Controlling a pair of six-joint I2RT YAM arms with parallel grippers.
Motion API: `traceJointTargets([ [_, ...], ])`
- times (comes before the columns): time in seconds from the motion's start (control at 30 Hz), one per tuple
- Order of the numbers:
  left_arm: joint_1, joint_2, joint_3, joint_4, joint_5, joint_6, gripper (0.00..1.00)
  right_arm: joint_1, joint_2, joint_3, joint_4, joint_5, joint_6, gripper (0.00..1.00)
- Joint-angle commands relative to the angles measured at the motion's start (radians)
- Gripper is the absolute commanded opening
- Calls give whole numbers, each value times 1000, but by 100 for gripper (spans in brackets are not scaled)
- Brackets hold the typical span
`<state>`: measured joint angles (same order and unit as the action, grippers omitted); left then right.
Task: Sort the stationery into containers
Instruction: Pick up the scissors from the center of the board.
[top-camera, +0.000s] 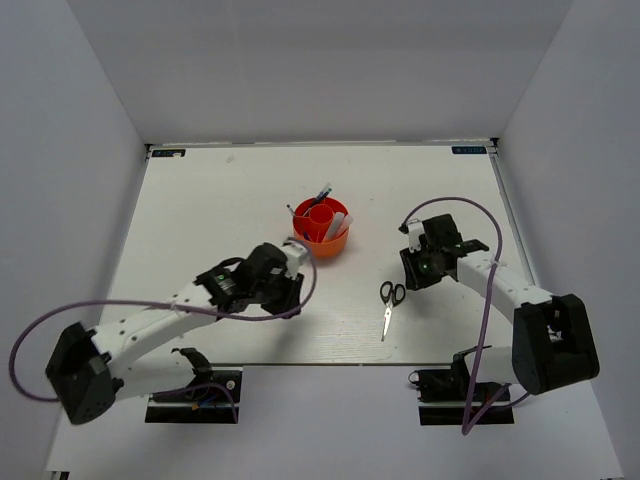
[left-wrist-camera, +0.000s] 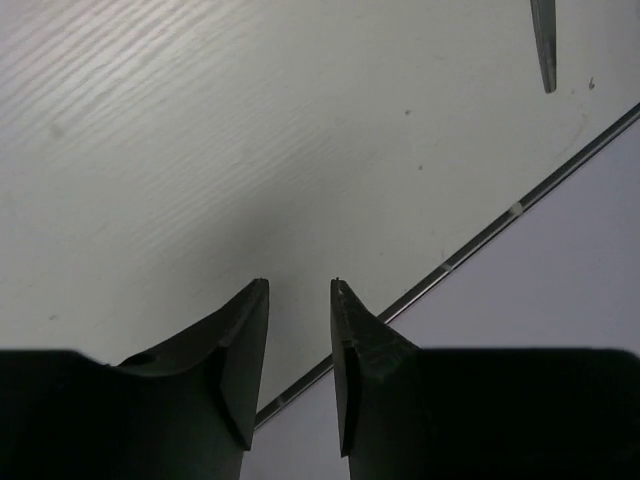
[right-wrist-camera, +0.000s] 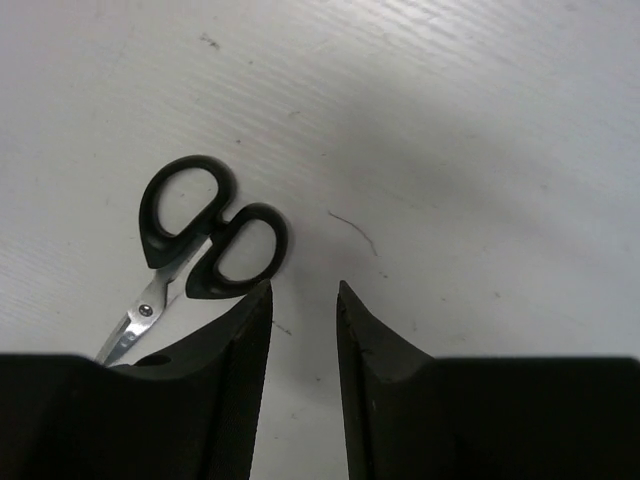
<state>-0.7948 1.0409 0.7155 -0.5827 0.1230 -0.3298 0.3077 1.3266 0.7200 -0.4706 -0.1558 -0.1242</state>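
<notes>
The black-handled silver scissors (top-camera: 389, 303) lie flat on the white table, handles toward the back. My right gripper (top-camera: 413, 279) hovers just right of those handles, open, with bare table between its fingers; in the right wrist view the scissors (right-wrist-camera: 280, 240) sit up and left of the right gripper (right-wrist-camera: 303, 287). The orange-red round organizer (top-camera: 334, 246) stands mid-table with pens and marker tubes (top-camera: 330, 230) upright in it. My left gripper (top-camera: 294, 300) is in front of the organizer, low over the table, open and empty (left-wrist-camera: 300, 285). A scissors blade tip (left-wrist-camera: 545, 50) shows far off.
The table's front edge with its metal strip (left-wrist-camera: 480, 235) runs close under the left gripper. Purple cables (top-camera: 150, 305) loop along both arms. White walls enclose the table on three sides.
</notes>
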Motion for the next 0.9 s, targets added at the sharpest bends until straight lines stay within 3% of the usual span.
traceJointTargets([
  [0.0, -119, 172, 143, 60, -98, -34, 42, -4, -85, 6, 58, 117, 20, 36],
  [0.1, -175, 333, 304, 81, -148, -63, 35, -10, -131, -11, 73, 224, 50, 34],
  [0.17, -181, 487, 404, 89, -158, -83, 29, -18, -151, -11, 73, 263, 61, 24],
  [0.2, -181, 517, 467, 93, -152, -90, 27, -24, -158, -2, 69, 288, 78, 15],
  [0.23, -182, 627, 528, 93, -149, -106, 23, -27, -165, 4, 66, 311, 89, 0],
  [0.3, -182, 715, 611, 106, -138, -127, 9, -39, -173, 28, 26, 289, 95, 0],
  [0.4, -184, 844, 699, 129, -129, -167, 7, -59, -201, 29, 21, 262, 115, 0],
  [0.53, -196, 956, 823, 142, -134, -221, 25, -73, -233, 29, 17, 236, 118, 0],
  [0.87, -231, 1074, 891, 173, -152, -244, 42, -79, -264, 27, 12, 173, 144, 0],
])
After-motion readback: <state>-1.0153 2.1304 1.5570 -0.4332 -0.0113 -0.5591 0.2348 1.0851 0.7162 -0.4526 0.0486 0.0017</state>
